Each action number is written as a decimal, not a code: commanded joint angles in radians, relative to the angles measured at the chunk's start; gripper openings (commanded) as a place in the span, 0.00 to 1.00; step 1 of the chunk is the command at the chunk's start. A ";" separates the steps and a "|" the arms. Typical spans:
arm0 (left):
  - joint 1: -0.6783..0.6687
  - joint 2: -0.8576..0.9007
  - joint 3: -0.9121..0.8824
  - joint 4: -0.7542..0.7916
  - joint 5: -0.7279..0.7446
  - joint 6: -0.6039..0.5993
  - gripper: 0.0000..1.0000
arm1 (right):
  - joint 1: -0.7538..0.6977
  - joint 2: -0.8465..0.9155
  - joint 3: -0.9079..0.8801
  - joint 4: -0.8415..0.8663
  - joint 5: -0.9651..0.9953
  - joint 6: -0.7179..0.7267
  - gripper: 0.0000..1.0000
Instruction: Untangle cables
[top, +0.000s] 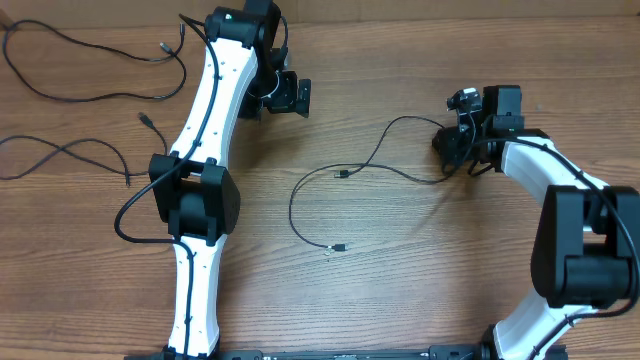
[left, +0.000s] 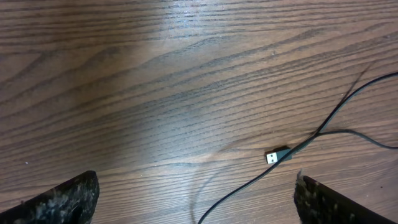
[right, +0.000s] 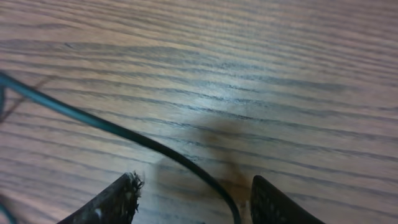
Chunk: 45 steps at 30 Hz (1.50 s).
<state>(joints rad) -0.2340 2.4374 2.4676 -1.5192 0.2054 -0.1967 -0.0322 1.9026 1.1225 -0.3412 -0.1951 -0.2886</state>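
Black cords first: two cables lie well apart on the far left of the bench (top: 400, 300), one looping at the top (top: 100, 46), one below it (top: 65, 150), neither touching the other from overhead. Both look sorted. My left hand (top: 288, 97) hangs above bare wood, fingers spread wide, holding nothing; its wrist view shows one silver-tipped plug (left: 278, 155) of the third cable just ahead.

Third cable (top: 292, 205) sits mid-bench in an open curve, both plugs free, its far stretch running right into my right hand (top: 452, 155). There the fingers (right: 118, 199) stand apart with the cord passing between them, not pinched yet as far as I can tell.

Step, my read: grasping the last cable, task near done. Next move calls for pinching squarely on the thin cord, low to the wood, then lifting it up and left towards my left hand without dragging the loop over itself.
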 joint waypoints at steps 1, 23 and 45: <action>-0.002 0.003 0.014 0.002 0.013 -0.014 1.00 | 0.002 0.057 -0.005 0.015 -0.008 -0.002 0.35; 0.056 -0.037 0.254 -0.171 0.666 0.415 0.93 | 0.003 -0.205 0.288 -0.204 -0.832 1.053 0.04; -0.198 -0.201 0.269 -0.148 0.441 0.567 1.00 | 0.038 -0.204 0.288 0.628 -0.896 2.172 0.04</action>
<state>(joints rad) -0.4217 2.2459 2.7235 -1.6840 0.6754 0.3088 0.0093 1.7084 1.3926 0.2203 -1.1271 1.6695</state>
